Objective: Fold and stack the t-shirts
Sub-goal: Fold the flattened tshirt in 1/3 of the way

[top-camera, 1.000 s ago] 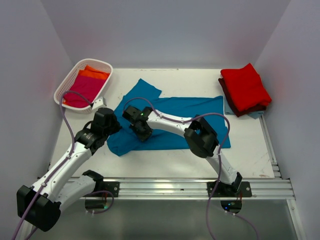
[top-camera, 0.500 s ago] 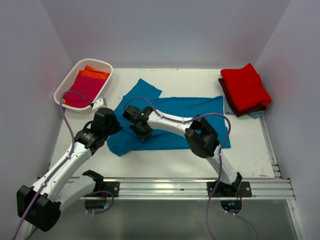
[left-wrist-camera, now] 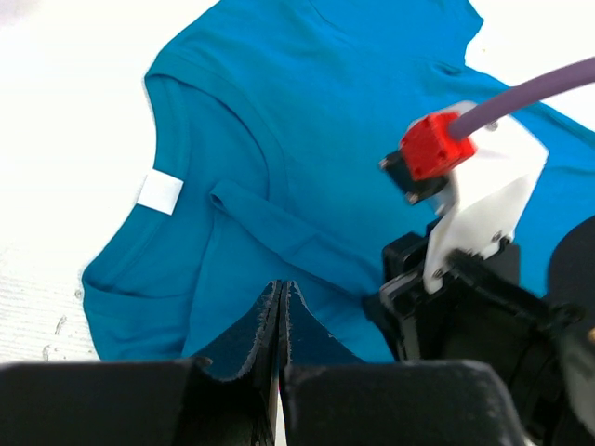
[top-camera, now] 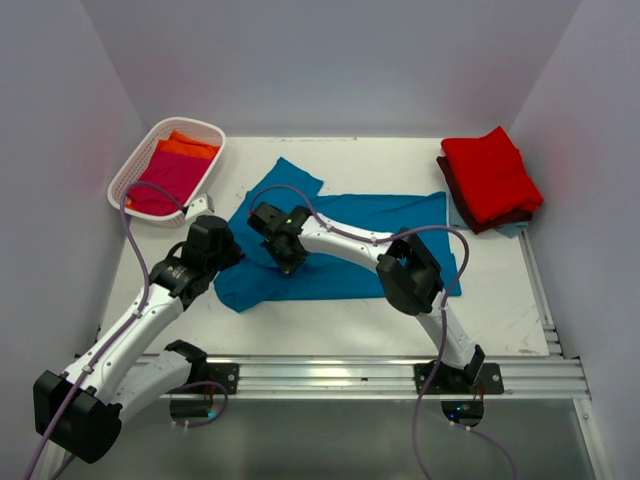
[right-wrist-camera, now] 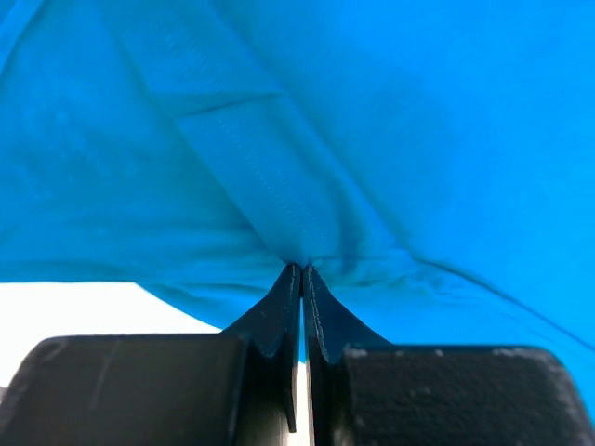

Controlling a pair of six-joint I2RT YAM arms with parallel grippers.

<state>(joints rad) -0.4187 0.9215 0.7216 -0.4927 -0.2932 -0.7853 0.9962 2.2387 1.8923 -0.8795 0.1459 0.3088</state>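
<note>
Teal cloth fills the middle of the white table (top-camera: 500,290): one teal t-shirt (top-camera: 370,235) lies spread flat there. A small white tag (left-wrist-camera: 160,192) sits at its collar; no writing on it can be read. The left gripper (left-wrist-camera: 282,302) has its jaws pressed together, empty, above the shirt's near left edge. The right gripper (right-wrist-camera: 302,279) pinches a puckered fold of the same shirt, jaws closed. Six shirts show in all. Two lie in the single white basket (top-camera: 135,165) at the far left: a magenta t-shirt (top-camera: 165,180) and an orange t-shirt (top-camera: 190,147). Three are stacked at the far right: a red t-shirt (top-camera: 490,170) on top, a maroon t-shirt (top-camera: 447,183) under it, a light blue t-shirt (top-camera: 459,216) lowest.
</note>
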